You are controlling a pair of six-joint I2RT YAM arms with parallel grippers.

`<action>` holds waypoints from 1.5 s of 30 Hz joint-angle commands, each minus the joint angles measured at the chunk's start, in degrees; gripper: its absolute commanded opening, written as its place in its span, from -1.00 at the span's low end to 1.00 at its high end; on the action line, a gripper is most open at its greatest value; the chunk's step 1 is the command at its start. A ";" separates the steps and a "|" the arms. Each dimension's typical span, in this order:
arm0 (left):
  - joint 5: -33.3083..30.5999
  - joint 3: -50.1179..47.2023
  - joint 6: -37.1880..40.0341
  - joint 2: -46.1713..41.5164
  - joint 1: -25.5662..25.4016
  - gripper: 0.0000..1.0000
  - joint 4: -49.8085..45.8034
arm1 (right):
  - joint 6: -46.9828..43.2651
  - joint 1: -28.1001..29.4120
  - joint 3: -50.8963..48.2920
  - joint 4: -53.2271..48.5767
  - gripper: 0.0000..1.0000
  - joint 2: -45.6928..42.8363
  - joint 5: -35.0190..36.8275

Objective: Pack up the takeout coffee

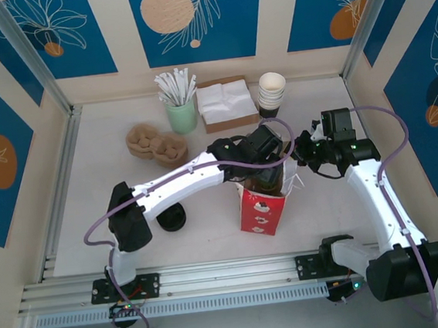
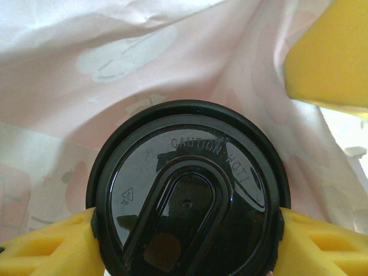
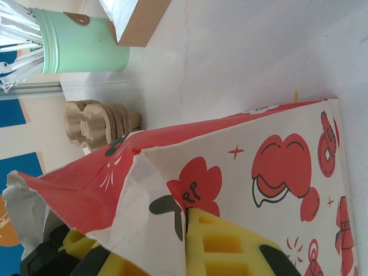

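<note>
White tabletop under blue leaf-print walls carries the red-and-white paper bag (image 1: 261, 210), standing upright directly beneath the left gripper (image 1: 258, 151). In the left wrist view, that gripper's yellow pads (image 2: 52, 244) clamp the takeout coffee (image 2: 187, 195) from both sides at the rim of its black lid. The bag's pale inner paper rises close behind and around it, so the cup sits inside the bag's mouth, level as far as the lid shows. Just to the right of the left gripper, the right gripper (image 1: 305, 156) is closed on the bag's top edge, with paper pinched between its pads in the right wrist view.

The step in hand looks like lowering the cup to the bag floor, which lies hidden below the lid. Done well, the descent goes straight down with the lid level, while the right side holds the mouth taut and wide. The creased wall behind the cup could snag it. Releasing makes sense only once the base rests, since a drop might tip the coffee
</note>
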 commanded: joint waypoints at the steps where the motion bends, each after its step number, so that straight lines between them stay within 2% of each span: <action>1: 0.06 0.60 -0.86 1.36 0.43 0.32 0.44 | 1.54 0.23 0.58 -1.64 -1.00 0.00 -1.34; 14: -4.43 -0.89 -0.69 1.95 0.93 0.32 1.86 | -0.17 -1.13 -3.31 -1.34 -1.00 -5.05 -4.71; 23: -0.86 -1.25 -1.18 2.56 1.44 0.32 2.95 | -1.97 -2.01 -8.04 3.66 -1.00 -8.86 -6.45; 30: 2.03 -1.70 -1.52 2.95 1.50 0.32 3.44 | -2.94 -3.52 -8.07 3.52 -1.00 -8.38 -7.35; 38: 1.09 -1.91 -1.27 2.38 1.49 0.31 0.05 | -5.93 -4.24 -8.64 1.80 -1.00 -8.87 -8.49; 45: 0.70 0.88 1.18 1.47 1.60 0.32 -3.51 | -9.56 -3.98 -9.63 7.65 -1.00 -10.23 -12.30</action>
